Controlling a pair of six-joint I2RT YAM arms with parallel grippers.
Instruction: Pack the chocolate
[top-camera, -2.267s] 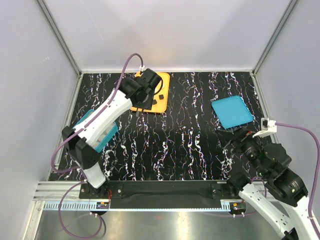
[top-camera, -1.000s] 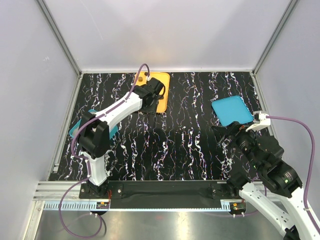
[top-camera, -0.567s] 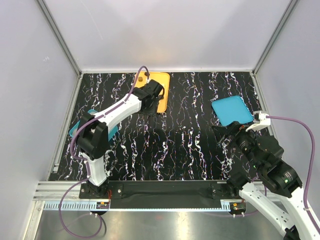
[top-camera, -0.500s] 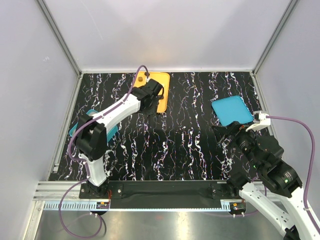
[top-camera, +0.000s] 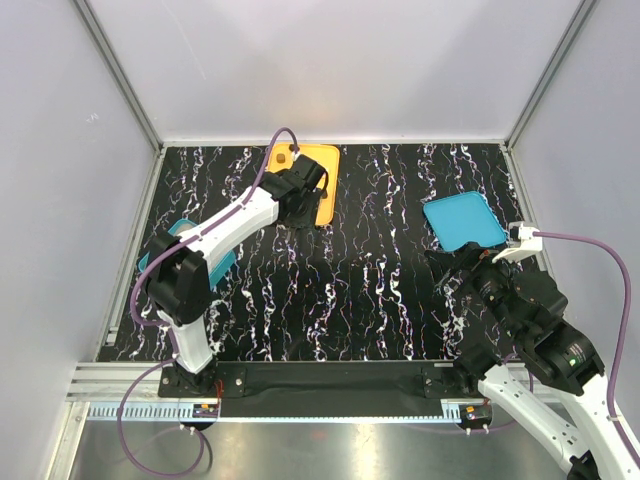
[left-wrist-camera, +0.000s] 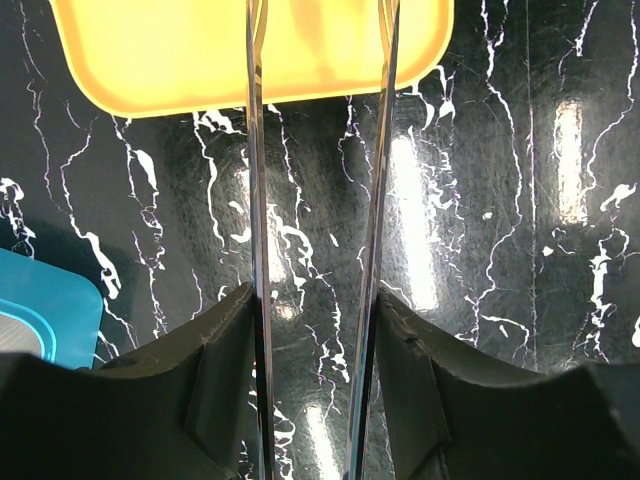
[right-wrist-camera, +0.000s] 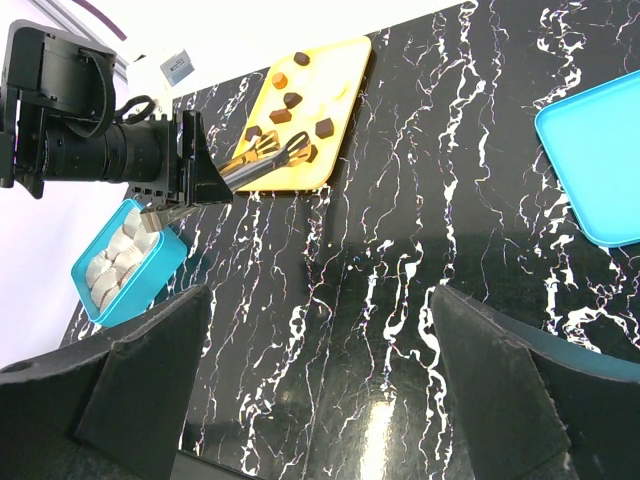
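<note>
Several chocolate pieces (right-wrist-camera: 292, 99), dark cubes and pale rounds, lie on the orange tray (right-wrist-camera: 345, 60). My left gripper (right-wrist-camera: 215, 180) is partly closed on a pair of metal tongs (right-wrist-camera: 262, 160). The tong blades reach over the tray's near edge, and their tips sit beside a dark piece (right-wrist-camera: 312, 153); I cannot tell whether they grip it. In the left wrist view the two blades (left-wrist-camera: 255, 200) run between my fingers (left-wrist-camera: 225, 340) and leave the frame over the tray (left-wrist-camera: 200, 60). My right gripper (right-wrist-camera: 315, 350) hangs open and empty above the table at the right.
A teal box (right-wrist-camera: 125, 265) holding white paper cups stands at the left, partly under the left arm (top-camera: 215, 235). Its flat teal lid (top-camera: 463, 222) lies at the right, just beyond the right gripper (top-camera: 470, 270). Grey walls enclose the black marbled table.
Since the oldest frame the left gripper has come down at the tray's near edge. In the last second both arms have barely shifted.
</note>
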